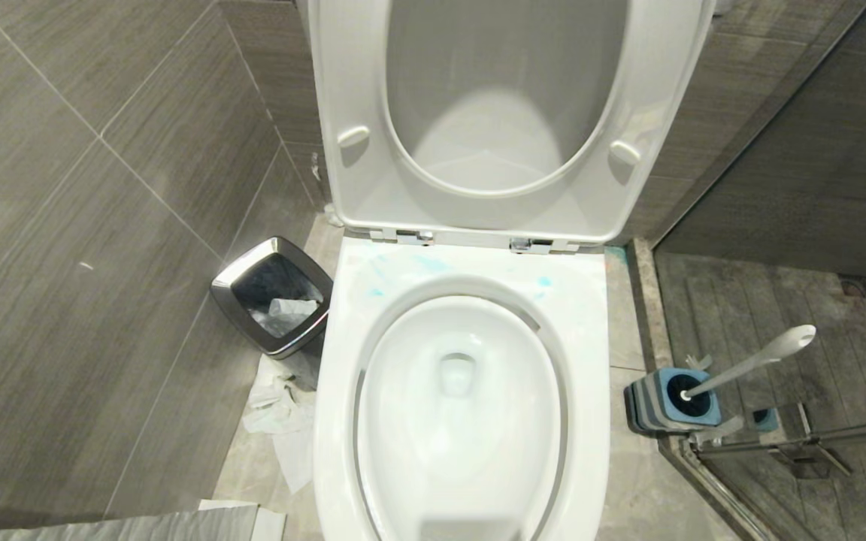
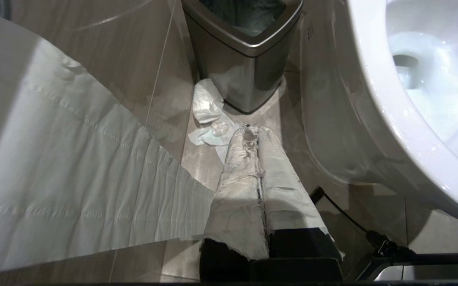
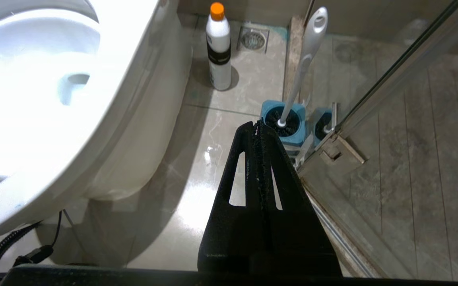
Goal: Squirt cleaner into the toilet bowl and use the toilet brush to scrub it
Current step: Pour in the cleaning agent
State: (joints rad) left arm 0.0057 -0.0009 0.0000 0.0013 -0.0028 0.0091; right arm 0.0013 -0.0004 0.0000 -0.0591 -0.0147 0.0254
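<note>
The toilet bowl [image 1: 459, 406] stands open with its seat and lid [image 1: 504, 113] raised, and pale blue smears of cleaner [image 1: 433, 264] mark the rim behind the basin. The toilet brush [image 1: 756, 361] stands tilted in its blue holder [image 1: 673, 402] on the floor to the robot's right of the toilet, just beside the glass shower door [image 3: 404, 131]; a white bottle [image 3: 218, 47] with an orange cap, possibly the cleaner's, stands by the toilet base. The left gripper [image 2: 253, 133], wrapped in pale covering, is closed and empty low beside the steel bin [image 2: 245, 51], and the right gripper [image 3: 257, 124] is closed and empty near the holder.

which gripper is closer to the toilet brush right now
Right. The right gripper, shut, points at the toilet brush standing in its holder just ahead. The left gripper, shut, is across the toilet bowl, beside the bin.
</note>
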